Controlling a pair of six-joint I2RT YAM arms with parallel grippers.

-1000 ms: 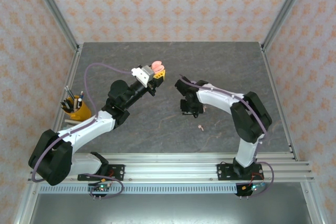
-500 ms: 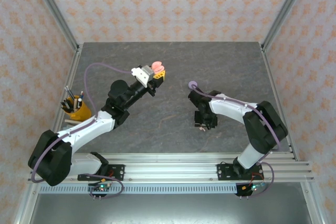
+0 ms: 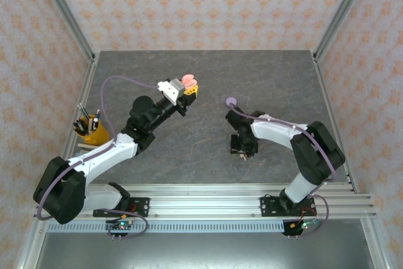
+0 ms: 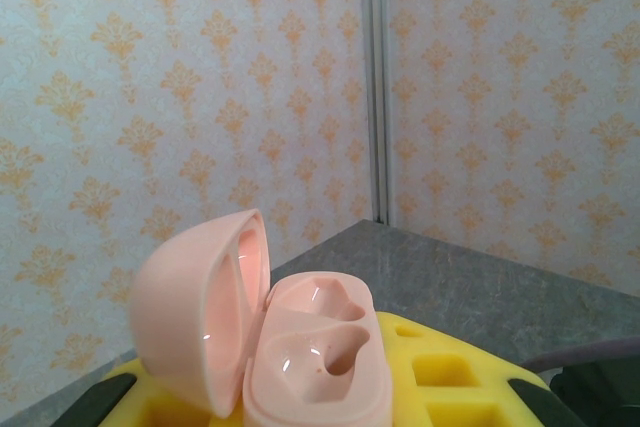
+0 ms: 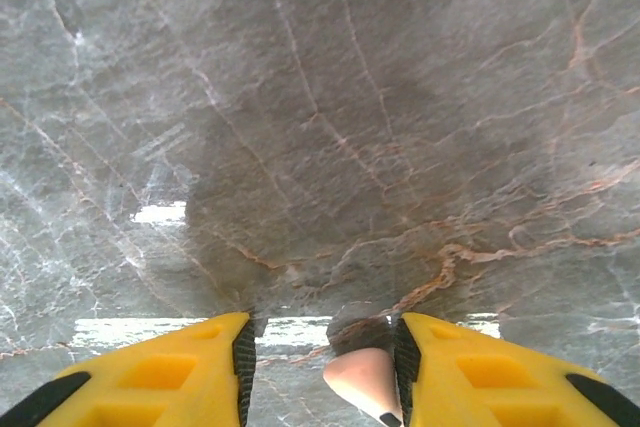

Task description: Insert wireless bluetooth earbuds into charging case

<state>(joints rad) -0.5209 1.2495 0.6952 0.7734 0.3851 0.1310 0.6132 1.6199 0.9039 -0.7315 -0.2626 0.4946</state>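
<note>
Right wrist: the right gripper (image 5: pixel 322 332) has its jaws apart astride a pale pink earbud (image 5: pixel 362 377) at 6 o'clock (hard by the right finger). Closing off-centre could flick it across the table (image 5: pixel 320 97).

Left wrist: the left gripper (image 4: pixel 320 397) clamps the open pink charging case (image 4: pixel 310 347), whose sockets are empty.

Top view: smooth grey marbled surface, with papered walls (image 3: pixel 189 4) from 9 to 3 o'clock.

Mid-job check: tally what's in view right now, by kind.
Charging cases: 2, the open pink case in the left claw and a lilac disc.
Earbuds: 1, a pale pink earbud inside the open right claw.
Pen cups: 1, the yellow cup.
Total: 4.
</note>
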